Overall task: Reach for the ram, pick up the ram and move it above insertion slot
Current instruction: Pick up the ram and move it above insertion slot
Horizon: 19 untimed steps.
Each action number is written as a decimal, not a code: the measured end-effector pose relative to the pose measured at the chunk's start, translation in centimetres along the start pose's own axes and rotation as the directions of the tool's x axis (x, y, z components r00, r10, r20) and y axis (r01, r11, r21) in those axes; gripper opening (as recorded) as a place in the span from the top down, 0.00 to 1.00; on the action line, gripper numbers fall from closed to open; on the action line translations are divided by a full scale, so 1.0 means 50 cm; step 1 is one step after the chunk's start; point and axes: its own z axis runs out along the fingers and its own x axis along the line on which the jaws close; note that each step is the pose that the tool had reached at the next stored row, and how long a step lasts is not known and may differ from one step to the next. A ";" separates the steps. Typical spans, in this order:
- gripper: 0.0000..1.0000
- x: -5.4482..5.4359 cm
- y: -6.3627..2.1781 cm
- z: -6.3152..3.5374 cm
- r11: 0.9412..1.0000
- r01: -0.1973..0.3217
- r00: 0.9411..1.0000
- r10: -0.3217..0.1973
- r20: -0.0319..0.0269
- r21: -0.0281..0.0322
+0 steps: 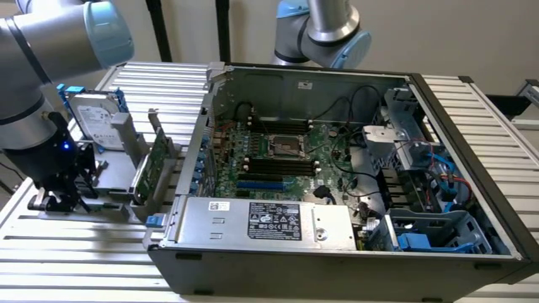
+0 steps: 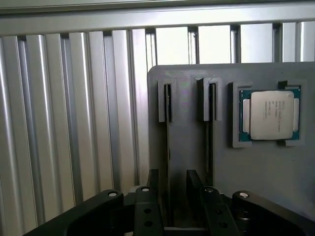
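Hand (image 2: 172, 179): open, empty, directly over the ram.
Ram (image 2: 169, 104): edge-up in grey holder (image 2: 189, 142), long axis running between the jaws.

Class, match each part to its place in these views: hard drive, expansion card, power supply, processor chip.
1 hard drive
2 expansion card
3 power supply
4 processor chip

A inside the computer case
B in a recess of the grey tray
C in a blue frame
D on edge, outside the case wall

Pairs: 1-C, 2-D, 3-A, 4-B.
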 end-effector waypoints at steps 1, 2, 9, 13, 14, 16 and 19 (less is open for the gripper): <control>0.64 0.000 0.000 0.001 1.000 0.000 1.000 0.000 0.000 0.000; 0.64 0.000 0.000 0.003 1.000 0.001 1.000 -0.001 0.000 -0.001; 0.64 0.000 0.000 0.012 1.000 0.006 1.000 -0.006 0.000 -0.001; 0.65 0.000 0.000 0.014 1.000 0.009 1.000 -0.009 0.000 -0.002; 0.72 0.000 0.000 0.014 1.000 0.009 1.000 -0.009 0.000 -0.002; 0.78 0.000 0.000 0.014 1.000 0.009 1.000 -0.009 0.000 -0.003; 0.85 0.000 0.000 0.014 1.000 0.010 1.000 -0.010 0.000 -0.006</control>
